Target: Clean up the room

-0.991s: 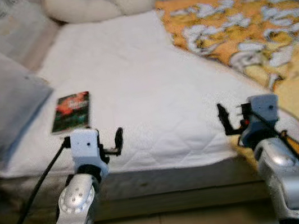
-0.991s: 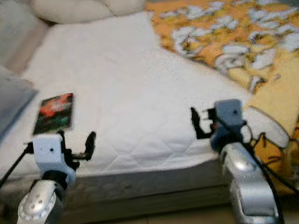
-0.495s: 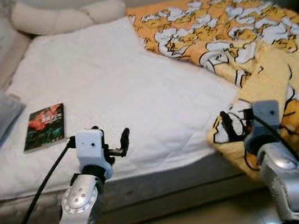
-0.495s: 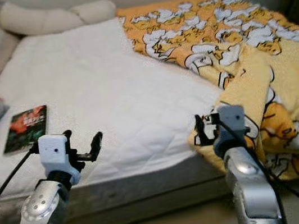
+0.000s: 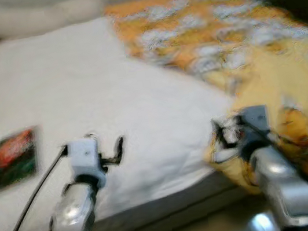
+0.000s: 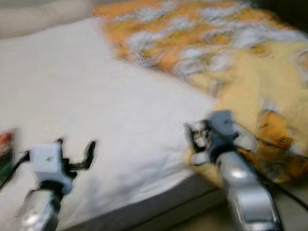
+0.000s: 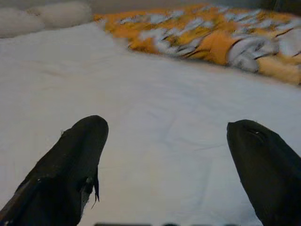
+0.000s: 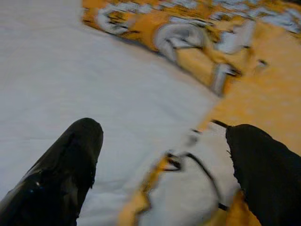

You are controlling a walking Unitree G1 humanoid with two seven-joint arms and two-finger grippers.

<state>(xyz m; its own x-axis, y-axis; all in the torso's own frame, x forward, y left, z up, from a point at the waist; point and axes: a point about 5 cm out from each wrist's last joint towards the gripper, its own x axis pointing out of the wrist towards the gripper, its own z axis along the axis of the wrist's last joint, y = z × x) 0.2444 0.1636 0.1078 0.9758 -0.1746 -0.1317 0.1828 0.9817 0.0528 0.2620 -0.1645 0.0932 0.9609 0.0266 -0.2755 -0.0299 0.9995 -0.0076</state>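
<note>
Bedroom, w/ a bed taking up most of what's ahead of you: white quilted mattress pad bare on the robot's left half, an orange-and-yellow cartoon-print blanket bunched over the right half and spilling off the near right corner toward the floor. Head views are blurred, so fine detail is out. Long cream pillow runs along the head end. A small book w/ a red-and-dark cover lies flat on the pad near the left edge, apart from everything else.

Left gripper hangs over the near edge of the mattress, fingers spread wide, nothing between them; its wrist view looks out over bare white pad. Right gripper sits just at the blanket's hanging corner, fingers likewise wide apart and holding nothing, w/ the printed fold lying between and below them.

Handling, as a judgement: the blanket is soft, floppy and bulky. It won't slip, but it'll drag and bunch, and a pinch on a single layer will only lift that layer. Go for the thick folded edge at the near corner, where the right gripper already is, and pull across the pad. The book looks light, stiff and thin, lying flush, so you prob. need to get a finger under an edge, or slide it to the mattress edge first.
</note>
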